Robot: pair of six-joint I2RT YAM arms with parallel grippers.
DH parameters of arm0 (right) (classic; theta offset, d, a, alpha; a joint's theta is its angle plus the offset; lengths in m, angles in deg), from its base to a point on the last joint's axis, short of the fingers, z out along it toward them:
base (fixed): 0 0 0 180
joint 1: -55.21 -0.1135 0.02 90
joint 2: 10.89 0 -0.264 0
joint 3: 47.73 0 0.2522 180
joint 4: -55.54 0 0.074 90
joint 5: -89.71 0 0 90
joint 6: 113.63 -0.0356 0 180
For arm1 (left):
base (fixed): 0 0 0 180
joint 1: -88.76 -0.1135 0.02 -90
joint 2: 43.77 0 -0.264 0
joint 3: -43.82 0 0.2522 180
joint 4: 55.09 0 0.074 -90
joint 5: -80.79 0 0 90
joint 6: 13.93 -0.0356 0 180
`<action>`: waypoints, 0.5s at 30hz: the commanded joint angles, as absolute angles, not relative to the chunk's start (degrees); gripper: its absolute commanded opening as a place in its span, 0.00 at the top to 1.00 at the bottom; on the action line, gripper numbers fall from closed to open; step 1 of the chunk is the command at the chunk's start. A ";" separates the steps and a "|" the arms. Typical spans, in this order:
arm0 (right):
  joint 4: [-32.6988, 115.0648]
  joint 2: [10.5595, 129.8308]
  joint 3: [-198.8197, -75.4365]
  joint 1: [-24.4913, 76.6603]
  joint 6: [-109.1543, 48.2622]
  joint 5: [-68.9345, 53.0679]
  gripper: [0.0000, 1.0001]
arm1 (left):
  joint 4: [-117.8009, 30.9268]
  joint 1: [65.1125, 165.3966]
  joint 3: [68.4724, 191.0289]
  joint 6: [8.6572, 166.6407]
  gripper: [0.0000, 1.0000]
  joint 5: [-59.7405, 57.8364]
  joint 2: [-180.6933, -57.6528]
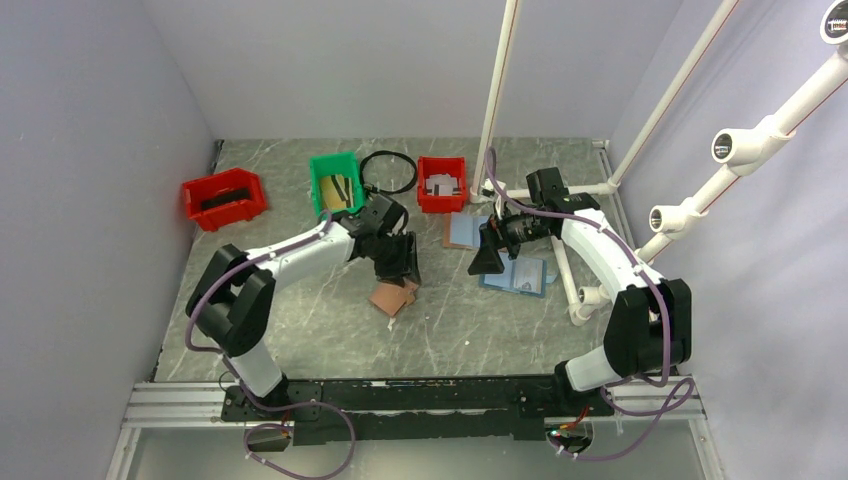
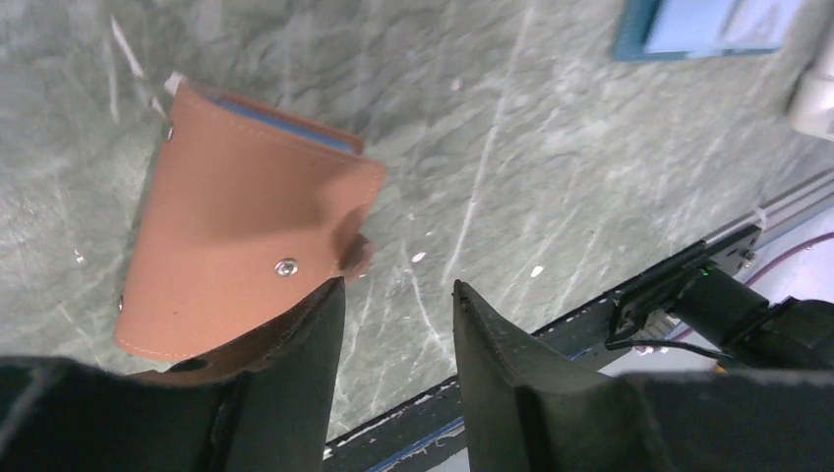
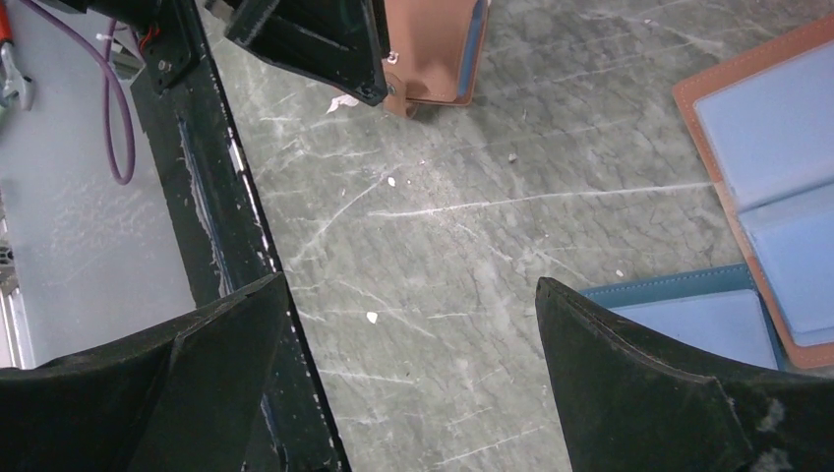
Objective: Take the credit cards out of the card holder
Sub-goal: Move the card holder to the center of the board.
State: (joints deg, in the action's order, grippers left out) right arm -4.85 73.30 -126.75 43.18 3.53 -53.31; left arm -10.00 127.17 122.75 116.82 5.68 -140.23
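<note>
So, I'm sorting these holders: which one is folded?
The brown holder beside the left gripper; the brown-rimmed holder and the blue-covered holder lie open flat.

grey marbled table, bins along the back

the scratched table [image 1: 300, 330] carries a red bin [image 1: 223, 197] at far left, then a green bin [image 1: 337, 183], a black ring [image 1: 388, 172] and a second red bin [image 1: 442, 183]. nearer rest a folded brown card holder [image 1: 392, 297], an open brown holder [image 1: 462, 232] and a blue-covered holder [image 1: 515, 276].
</note>
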 commanded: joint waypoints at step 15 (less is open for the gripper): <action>-4.67 71.50 -126.24 43.27 5.81 -55.93 0.00 | 13.51 131.89 130.75 92.85 0.28 -16.57 -135.25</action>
State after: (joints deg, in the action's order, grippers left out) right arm -4.92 73.08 -126.22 43.18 4.47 -53.39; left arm 9.47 128.39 130.66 97.92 -8.74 -135.14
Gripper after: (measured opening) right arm 0.994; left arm 0.695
